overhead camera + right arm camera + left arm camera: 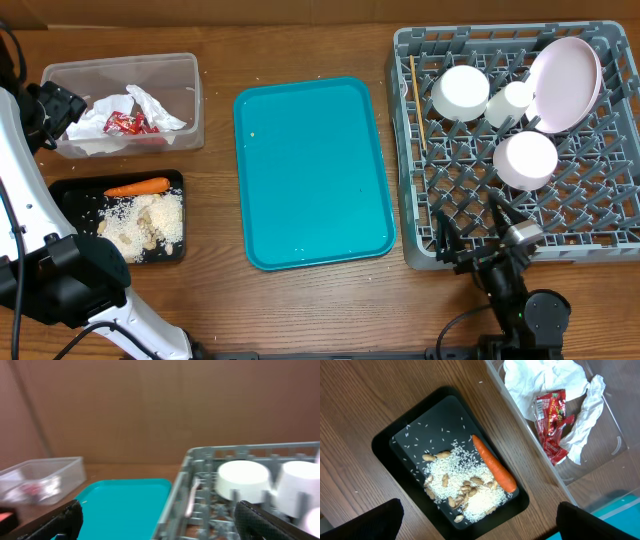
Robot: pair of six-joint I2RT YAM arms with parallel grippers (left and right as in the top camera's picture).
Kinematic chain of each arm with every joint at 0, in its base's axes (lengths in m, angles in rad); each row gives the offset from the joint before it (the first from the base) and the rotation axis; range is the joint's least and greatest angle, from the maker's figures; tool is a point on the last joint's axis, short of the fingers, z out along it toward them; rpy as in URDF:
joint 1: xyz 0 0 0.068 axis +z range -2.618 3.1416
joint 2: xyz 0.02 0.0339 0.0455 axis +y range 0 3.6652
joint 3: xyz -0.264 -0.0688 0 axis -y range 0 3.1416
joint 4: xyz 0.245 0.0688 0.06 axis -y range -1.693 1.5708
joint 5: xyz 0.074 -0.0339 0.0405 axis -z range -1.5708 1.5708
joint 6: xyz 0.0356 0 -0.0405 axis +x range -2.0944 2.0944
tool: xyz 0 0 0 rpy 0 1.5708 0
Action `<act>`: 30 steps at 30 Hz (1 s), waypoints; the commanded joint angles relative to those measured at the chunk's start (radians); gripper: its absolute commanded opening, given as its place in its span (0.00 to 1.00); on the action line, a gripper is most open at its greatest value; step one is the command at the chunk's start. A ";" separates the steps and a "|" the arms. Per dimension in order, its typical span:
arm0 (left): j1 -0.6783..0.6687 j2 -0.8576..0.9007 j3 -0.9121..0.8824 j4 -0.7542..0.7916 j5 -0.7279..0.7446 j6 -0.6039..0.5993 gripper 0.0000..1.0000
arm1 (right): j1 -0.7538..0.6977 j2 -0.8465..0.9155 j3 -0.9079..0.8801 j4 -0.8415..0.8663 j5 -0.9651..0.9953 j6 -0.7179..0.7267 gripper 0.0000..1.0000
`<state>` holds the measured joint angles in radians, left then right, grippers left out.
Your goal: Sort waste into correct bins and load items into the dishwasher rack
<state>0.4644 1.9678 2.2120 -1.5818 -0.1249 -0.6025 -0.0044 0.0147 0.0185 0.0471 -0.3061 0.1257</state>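
Overhead: grey dishwasher rack [403, 180], right on the worktop [300, 310], holds the pinkish plate [566, 83], two white bowls [460, 92], cup [516, 100] and wooden stick [417, 100].

Left wrist: left claw [480, 522] spread wide, empty, above the black tray [385, 445] of carrot [492, 462], rice [445, 467] and nuts [470, 485]; napkins [540, 375] and red wrapper [552, 425] lie in the clear tub [531, 435].

Right wrist: right claw [160, 522] open, empty, with the rack and teal tray [125, 500] ahead.

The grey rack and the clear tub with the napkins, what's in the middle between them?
The teal tray lies between the clear tub and the grey rack, with strips of bare wooden table either side. The overhead view shows it best.
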 commanded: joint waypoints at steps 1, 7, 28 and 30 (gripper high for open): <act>-0.007 0.003 -0.001 0.001 -0.009 0.008 1.00 | -0.053 -0.013 -0.010 -0.024 0.058 -0.014 1.00; -0.007 0.003 -0.001 0.001 -0.009 0.008 1.00 | -0.054 -0.013 -0.010 -0.127 0.254 -0.014 1.00; -0.007 0.003 -0.001 0.001 -0.009 0.008 1.00 | -0.052 -0.012 -0.010 -0.128 0.253 -0.014 1.00; -0.007 0.003 -0.001 0.001 -0.009 0.008 1.00 | -0.052 -0.012 -0.010 -0.128 0.253 -0.014 1.00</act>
<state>0.4644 1.9678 2.2120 -1.5818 -0.1246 -0.6025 -0.0525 0.0128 0.0185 -0.0837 -0.0696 0.1150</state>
